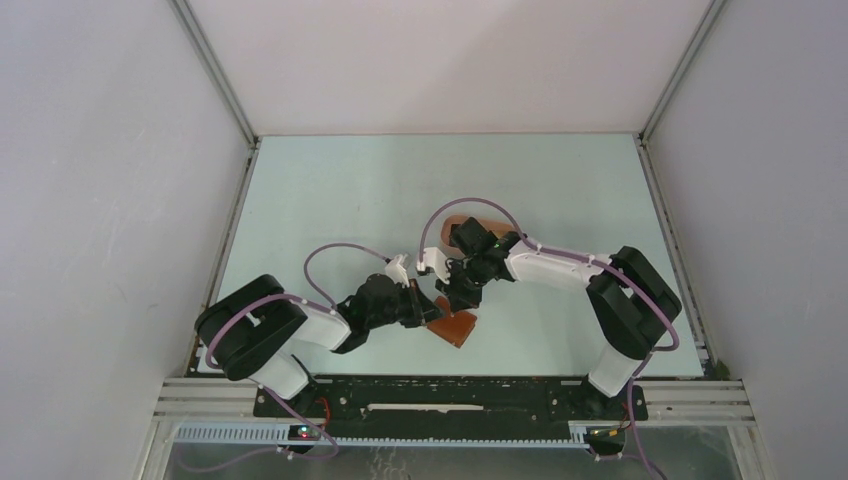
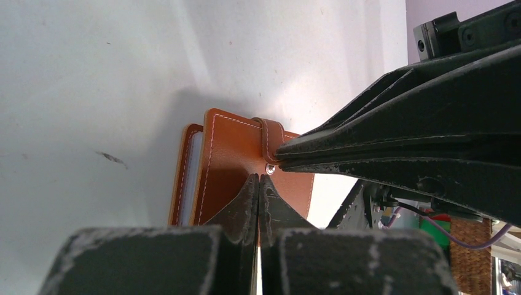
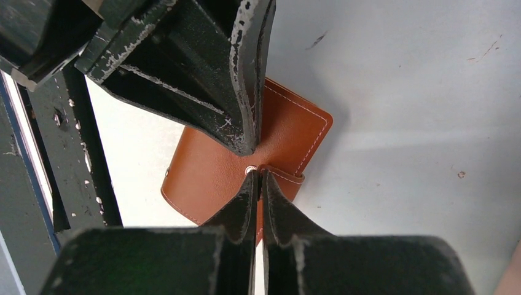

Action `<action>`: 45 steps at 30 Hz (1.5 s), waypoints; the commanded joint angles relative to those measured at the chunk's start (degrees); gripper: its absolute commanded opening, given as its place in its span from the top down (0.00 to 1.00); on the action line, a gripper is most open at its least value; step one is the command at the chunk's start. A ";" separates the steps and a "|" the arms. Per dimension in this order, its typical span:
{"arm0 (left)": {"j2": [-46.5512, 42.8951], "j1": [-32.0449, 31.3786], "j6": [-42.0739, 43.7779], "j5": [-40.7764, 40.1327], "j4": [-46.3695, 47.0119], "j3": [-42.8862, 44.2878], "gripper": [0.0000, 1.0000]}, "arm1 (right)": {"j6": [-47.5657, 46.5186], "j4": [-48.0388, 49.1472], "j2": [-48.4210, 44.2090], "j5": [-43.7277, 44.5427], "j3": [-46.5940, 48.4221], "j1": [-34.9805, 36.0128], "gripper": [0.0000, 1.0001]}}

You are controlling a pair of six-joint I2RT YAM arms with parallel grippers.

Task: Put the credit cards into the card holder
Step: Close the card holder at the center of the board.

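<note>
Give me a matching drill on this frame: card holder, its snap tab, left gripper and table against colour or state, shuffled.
1 card holder
2 snap tab
3 left gripper
4 table

A black, jaws shut
B pale surface
C brown leather, folded
D strap wrapped over the holder's edge

Pairs: 1-C, 2-D, 3-A, 4-B

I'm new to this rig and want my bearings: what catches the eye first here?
A reddish-brown leather card holder lies folded near the front edge of the table. The left claw and right claw, each shut, converge on it from either side, tips meeting at its snap tab.
</note>
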 commanded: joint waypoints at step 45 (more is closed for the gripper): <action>1.39 -0.36 1.12 -1.44 -4.76 -2.36 1.00 | 2.94 -5.11 -4.99 -3.23 2.65 -2.23 0.42</action>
